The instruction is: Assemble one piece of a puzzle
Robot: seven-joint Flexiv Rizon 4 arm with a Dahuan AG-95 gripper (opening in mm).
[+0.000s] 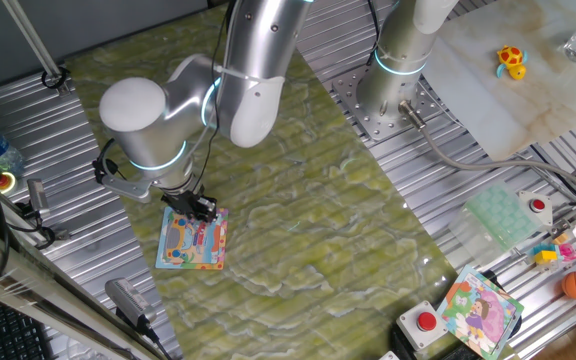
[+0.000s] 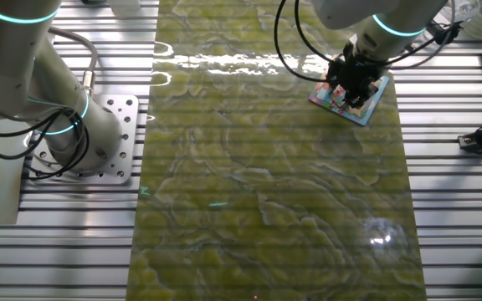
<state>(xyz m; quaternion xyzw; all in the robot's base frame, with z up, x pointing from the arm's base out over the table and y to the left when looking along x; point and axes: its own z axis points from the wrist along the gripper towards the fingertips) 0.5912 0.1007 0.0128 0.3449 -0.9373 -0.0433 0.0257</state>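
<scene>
Right now the hand (image 1: 201, 208) is down on the puzzle (image 1: 193, 242), its dark fingertips at the board's upper edge as one fixed view shows it; in the other fixed view the hand (image 2: 351, 90) sits over the middle of the puzzle (image 2: 374, 104) and covers much of it. How far the fingers are parted cannot be told — they are small and dark against the busy picture — and whether the piece is between them cannot be made out; the piece itself is not visible in either view.

The puzzle lies flat on the green marbled mat (image 1: 298, 210), close to the mat's edge where the ribbed metal tabletop (image 1: 68, 130) begins. On the other side of the board the mat is a wide open stretch, reaching toward the arm's base plate (image 1: 388, 100).

The board is a square with a light-blue border and a cartoon picture in orange, pink and yellow, turned a little askew to the mat's edge. A second board (image 1: 480, 310), purple and green, lies well apart at the far corner near a red button (image 1: 426, 322)
</scene>
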